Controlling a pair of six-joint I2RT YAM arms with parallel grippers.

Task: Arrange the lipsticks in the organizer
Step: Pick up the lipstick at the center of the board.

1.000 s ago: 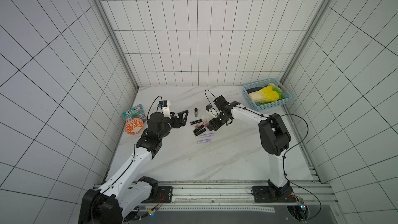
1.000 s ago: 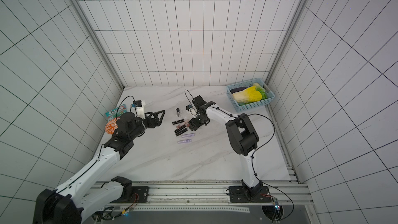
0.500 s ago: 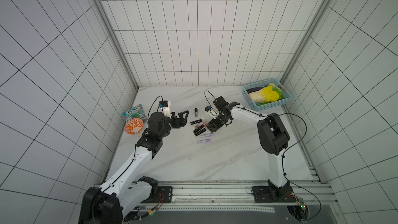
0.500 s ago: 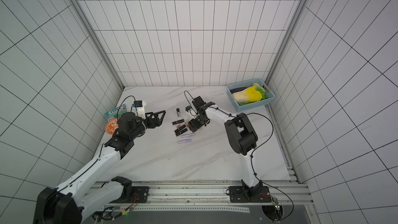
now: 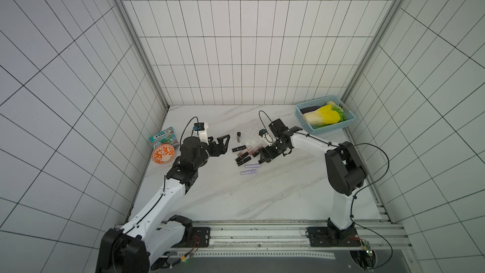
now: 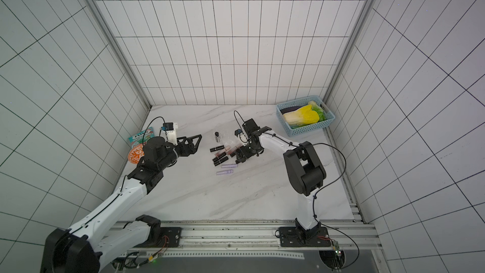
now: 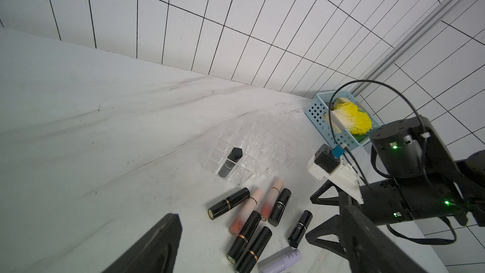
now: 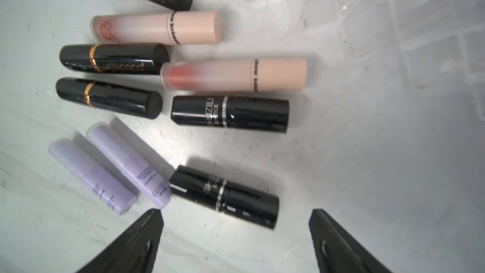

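Black, pink, lilac lipstick tubes (image 8: 112,59) loose beside clear slotted plastic organizer (image 7: 265,140).
Right gripper (image 8: 236,216) spread, empty, just beside short black tube (image 8: 223,196); left gripper (image 5: 223,145) spread too. Out of right wrist's sight, plain from left wrist: square-capped black tube (image 7: 230,162) upright in a slot.

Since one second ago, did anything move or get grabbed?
Hardly anything. The right pincer seems to have spread a little wider above a black lipstick lying on the table, and it grips nothing. The left pincer stayed open in the air. The other lipsticks and the organizer stayed put.
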